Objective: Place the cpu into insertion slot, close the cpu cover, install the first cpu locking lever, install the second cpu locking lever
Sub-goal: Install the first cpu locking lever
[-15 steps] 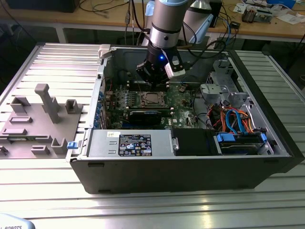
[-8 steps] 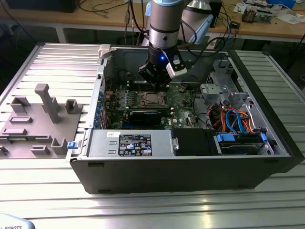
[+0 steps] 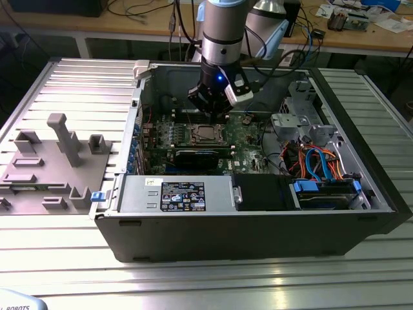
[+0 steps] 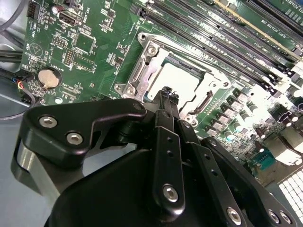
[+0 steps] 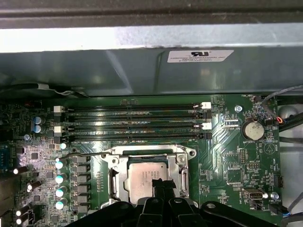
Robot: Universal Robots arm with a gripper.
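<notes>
Tool (image 5: 162,187) pressed together, tips over cpu (image 5: 142,177) | cpu cover (image 5: 182,156) down | cpu's near edge hidden

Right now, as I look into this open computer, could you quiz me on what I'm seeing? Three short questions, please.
1. True or false: the cpu lies on the bench outside the computer case.
2. Pick one. The tool hangs just above: A) the cpu cover, B) the blue cables, C) the grey rack beside the case.
3. Fill in: the motherboard around the chip is ____ in colour.

Key: 1 false, it sits on the board, framed by the cover; 2 A; 3 green.
</notes>
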